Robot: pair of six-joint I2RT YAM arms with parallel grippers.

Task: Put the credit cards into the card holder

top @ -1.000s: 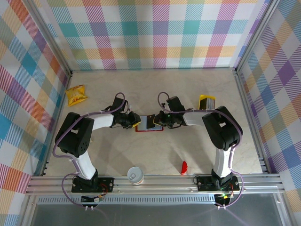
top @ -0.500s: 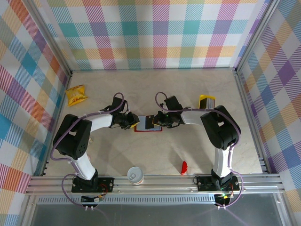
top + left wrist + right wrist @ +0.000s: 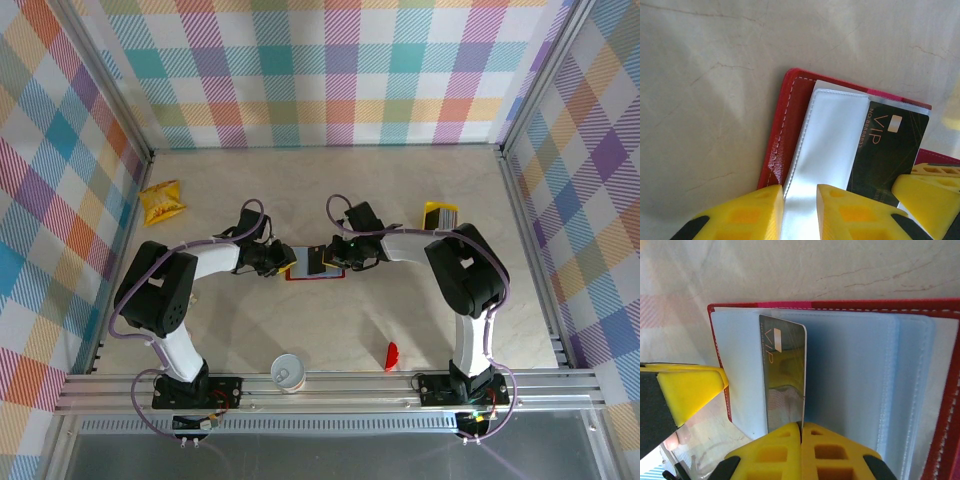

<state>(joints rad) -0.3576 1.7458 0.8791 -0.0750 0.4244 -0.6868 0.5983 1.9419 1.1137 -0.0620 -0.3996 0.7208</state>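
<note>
The dark-red card holder [image 3: 330, 275] lies open on the table between my two grippers. Its grey-blue sleeves [image 3: 855, 380] face up. My right gripper [image 3: 801, 432] is shut on the edge of a dark credit card marked VIP [image 3: 785, 375]. The card lies nearly flat against the holder's left sleeve [image 3: 832, 135]. My left gripper [image 3: 800, 197] sits at the holder's red left rim [image 3: 790, 115]; its jaws are a narrow gap apart and the clear sleeve runs into that gap. More credit cards, yellow with stripes, are stacked [image 3: 438, 214] to the right.
A crinkled yellow snack packet [image 3: 160, 202] lies at the far left. A white paper cup [image 3: 288, 371] and a small red curved piece [image 3: 391, 355] sit near the front rail. Checked walls close in the table on three sides.
The right gripper has edged a little to the left with the dark card, further over the holder. The left gripper and the holder have hardly moved.
</note>
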